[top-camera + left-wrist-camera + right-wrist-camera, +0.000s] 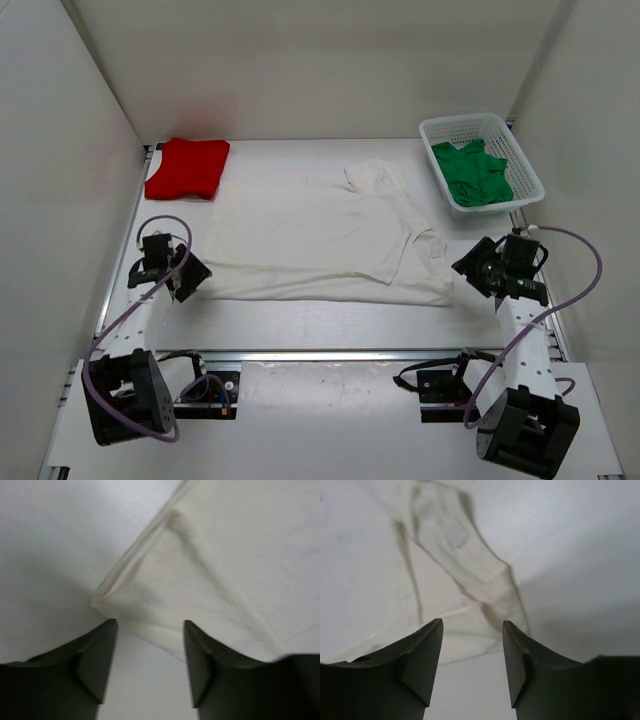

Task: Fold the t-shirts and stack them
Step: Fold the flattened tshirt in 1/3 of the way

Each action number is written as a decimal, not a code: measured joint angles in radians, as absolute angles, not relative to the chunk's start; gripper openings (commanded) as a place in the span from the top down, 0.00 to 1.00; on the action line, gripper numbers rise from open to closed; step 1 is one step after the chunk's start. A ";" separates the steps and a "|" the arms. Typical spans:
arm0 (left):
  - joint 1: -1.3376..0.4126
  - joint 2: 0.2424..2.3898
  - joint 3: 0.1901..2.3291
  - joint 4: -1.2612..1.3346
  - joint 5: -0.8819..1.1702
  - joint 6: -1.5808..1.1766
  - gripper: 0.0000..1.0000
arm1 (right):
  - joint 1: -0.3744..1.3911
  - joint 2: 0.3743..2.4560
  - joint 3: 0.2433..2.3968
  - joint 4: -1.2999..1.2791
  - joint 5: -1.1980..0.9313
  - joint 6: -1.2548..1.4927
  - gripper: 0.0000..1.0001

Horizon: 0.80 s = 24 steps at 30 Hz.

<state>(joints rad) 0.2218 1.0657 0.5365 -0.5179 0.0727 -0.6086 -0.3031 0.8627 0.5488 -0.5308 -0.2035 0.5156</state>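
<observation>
The white t-shirt [320, 235] lies spread flat across the middle of the table, one sleeve folded in at its right side. Its near left corner [225, 555] shows just past my left gripper [150, 625], which is open with nothing between the fingers. In the top view that gripper [190, 275] sits at the shirt's near left corner. My right gripper [468, 268] sits at the near right corner. It [472, 625] is open too, the white t-shirt's crumpled edge [445, 540] just beyond its tips. The red t-shirt [187, 167] lies folded at the back left. The green t-shirt [472, 172] is bunched in the basket.
A white mesh basket [460, 119] stands at the back right corner. White walls close in the table [330, 325] on three sides. Both arm bases and their cables are at the near edge.
</observation>
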 measured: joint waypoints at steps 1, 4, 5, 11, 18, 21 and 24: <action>0.182 1.058 0.561 -0.514 0.060 -0.604 0.44 | -0.290 0.865 0.585 -0.530 -0.208 0.496 0.59; 0.028 1.018 0.610 -0.455 0.031 -0.587 0.52 | -0.146 0.901 0.673 -0.487 -0.197 0.474 0.76; -0.034 1.007 0.619 -0.428 0.032 -0.587 0.52 | -0.061 0.919 0.678 -0.450 -0.189 0.472 0.86; -0.396 1.083 0.632 -0.301 0.016 -0.595 0.57 | 0.273 1.099 0.588 -0.274 -0.226 0.514 0.74; -0.509 1.195 0.570 -0.188 0.076 -0.625 0.57 | 0.257 1.179 0.456 -0.115 -0.242 0.596 0.65; -0.520 1.195 0.542 -0.167 0.091 -0.630 0.57 | 0.245 1.213 0.420 -0.055 -0.257 0.628 0.64; -0.521 1.194 0.526 -0.137 0.101 -0.631 0.57 | 0.247 1.242 0.415 0.009 -0.287 0.651 0.68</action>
<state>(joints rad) -0.5213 1.1942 0.5259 -0.1371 0.1005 -0.6308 0.2474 1.2423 0.4152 0.0093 -0.2867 0.6514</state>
